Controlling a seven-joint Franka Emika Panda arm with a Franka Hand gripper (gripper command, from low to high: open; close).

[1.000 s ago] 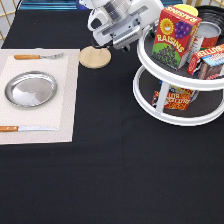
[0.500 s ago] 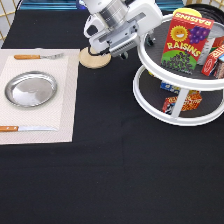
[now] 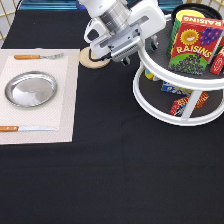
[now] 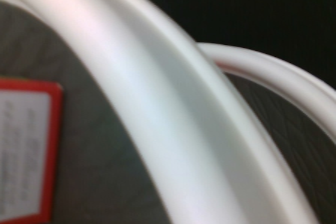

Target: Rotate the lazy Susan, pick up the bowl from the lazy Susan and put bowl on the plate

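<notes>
At exterior view's top, hand (image 3: 131, 56) beside lazy Susan (image 3: 155, 108) upper rim; grip open. Bowl visible behind raisin box. Plate (image 3: 30, 89) bare on mat (image 3: 65, 107) at left. Raisin box (image 3: 192, 44) on upper tier. Wrist view: white rims (image 4: 172, 125) close.
</notes>
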